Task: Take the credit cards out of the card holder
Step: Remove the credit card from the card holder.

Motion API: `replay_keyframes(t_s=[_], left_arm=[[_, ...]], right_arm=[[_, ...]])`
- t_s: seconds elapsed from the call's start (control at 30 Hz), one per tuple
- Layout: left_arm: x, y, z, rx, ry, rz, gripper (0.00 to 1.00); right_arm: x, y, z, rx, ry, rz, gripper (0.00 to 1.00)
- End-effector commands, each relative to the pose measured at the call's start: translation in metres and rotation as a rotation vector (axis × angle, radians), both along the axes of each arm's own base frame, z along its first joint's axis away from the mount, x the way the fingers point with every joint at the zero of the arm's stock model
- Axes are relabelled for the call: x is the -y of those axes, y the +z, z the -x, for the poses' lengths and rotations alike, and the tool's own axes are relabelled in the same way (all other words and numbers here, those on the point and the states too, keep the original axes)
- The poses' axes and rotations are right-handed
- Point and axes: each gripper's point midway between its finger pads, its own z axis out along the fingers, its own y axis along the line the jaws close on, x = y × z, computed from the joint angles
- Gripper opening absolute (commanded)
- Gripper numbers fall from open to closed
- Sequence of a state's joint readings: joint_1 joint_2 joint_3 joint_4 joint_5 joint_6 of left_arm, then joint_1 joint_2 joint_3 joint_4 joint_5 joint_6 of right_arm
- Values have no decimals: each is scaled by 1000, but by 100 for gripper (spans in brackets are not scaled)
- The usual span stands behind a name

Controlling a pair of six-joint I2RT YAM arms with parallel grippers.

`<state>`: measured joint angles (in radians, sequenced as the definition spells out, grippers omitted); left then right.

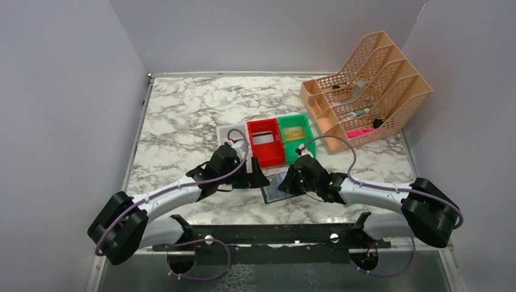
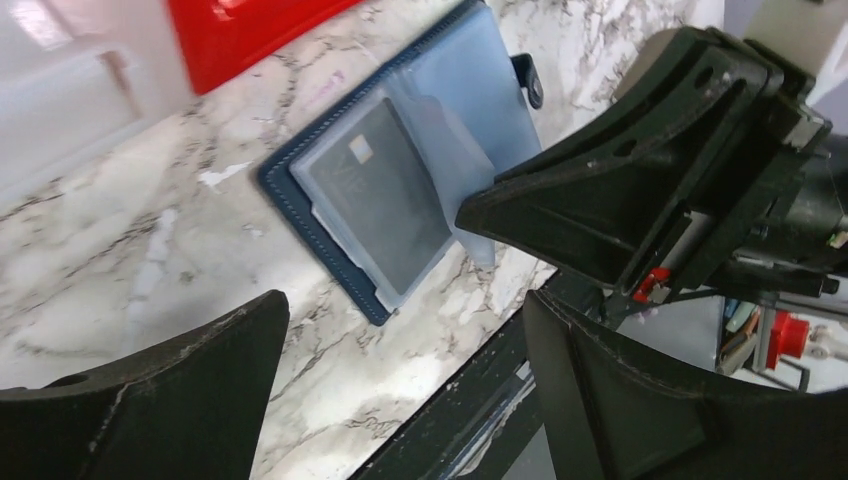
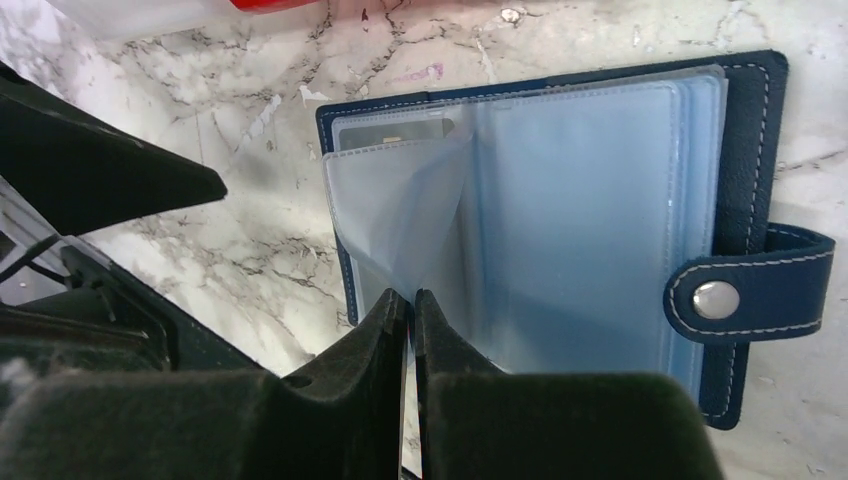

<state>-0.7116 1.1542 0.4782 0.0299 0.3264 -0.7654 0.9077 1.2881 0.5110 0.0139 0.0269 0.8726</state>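
**One card sits in its sleeve, and a page is lifted to reach it**

We find the card holder [image 3: 600, 250] lying open and flat on the marble table [image 1: 182, 115], between the two arms, with its snap tab sticking out on the right side. The right gripper [image 3: 410, 310] has its jaws all but closed and appears to pinch the edge of one clear sleeve [image 3: 400, 220], which curls up from the spine. We judge this is meant to peel the page away from the dark card [image 2: 385, 195] lying in the pocket beneath.

The left gripper [image 2: 400, 390] stands wide apart and holds nothing. It hovers just beside the holder's open end, which looks like a wait to draw that card out.

A whitish card [image 1: 266, 139] lies in the red bin [image 1: 251, 143] and a gold card [image 1: 294, 132] in the green bin [image 1: 311, 137]. So we take the job as well along, with at least one card left.

The tabletop is white stone veined with grey, glossy and hard, and a thin card would lie very flat on it. A peach mesh organiser [image 1: 365, 85] stands at the far right corner. Plain pale walls [image 1: 73, 91] close in three sides.
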Motion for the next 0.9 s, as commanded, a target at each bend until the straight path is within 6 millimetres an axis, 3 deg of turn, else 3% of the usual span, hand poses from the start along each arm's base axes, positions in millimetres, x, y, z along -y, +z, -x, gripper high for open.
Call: replay_keyframes(t_s=[0.0, 0.17, 0.3, 0.53, 0.87], left_arm=[[29, 22, 2, 67, -116, 61, 89], [50, 23, 5, 85, -157, 39, 83], [62, 21, 6, 92, -183, 27, 83], [73, 12, 10, 76, -213, 8, 82], [88, 6, 5, 71, -243, 8, 79]], right_arm=[[-3, 14, 0, -6, -3, -99, 12], [14, 15, -6, 7, -70, -81, 14], [34, 16, -14, 35, -140, -30, 23], [68, 7, -20, 58, -227, 119, 29], [93, 5, -24, 75, -293, 235, 32]])
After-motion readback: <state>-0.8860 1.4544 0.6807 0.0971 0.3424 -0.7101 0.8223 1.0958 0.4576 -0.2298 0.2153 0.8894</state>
